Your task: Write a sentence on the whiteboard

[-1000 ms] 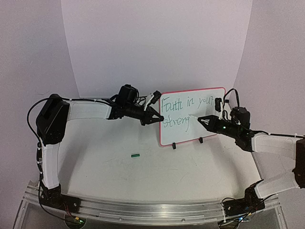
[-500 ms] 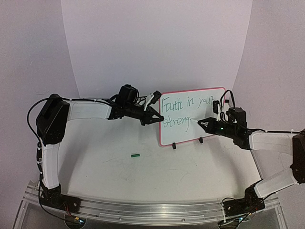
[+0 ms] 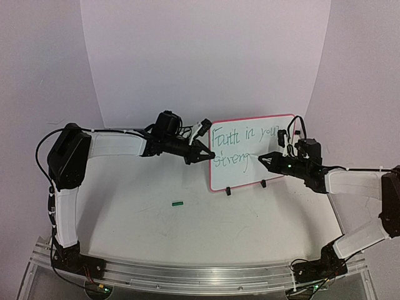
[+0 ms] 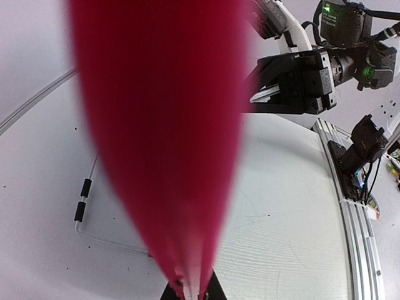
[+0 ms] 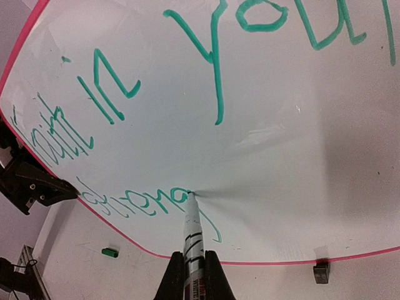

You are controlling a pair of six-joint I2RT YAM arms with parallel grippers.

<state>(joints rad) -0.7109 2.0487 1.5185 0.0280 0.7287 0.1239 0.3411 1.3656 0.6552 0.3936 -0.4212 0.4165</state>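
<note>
The whiteboard, white with a red-pink rim and two black feet, stands upright at centre right. The sentence is green lettering in two lines: "Faith in your" above, "streng" below; it also shows in the right wrist view. My right gripper is shut on a white marker whose tip touches the board just past the "g". My left gripper is shut on the board's left rim, which fills the left wrist view as a red blur.
A small green marker cap lies on the table left of the board's feet; it also shows in the right wrist view. A white backdrop rises behind the board. A metal rail runs along the near edge.
</note>
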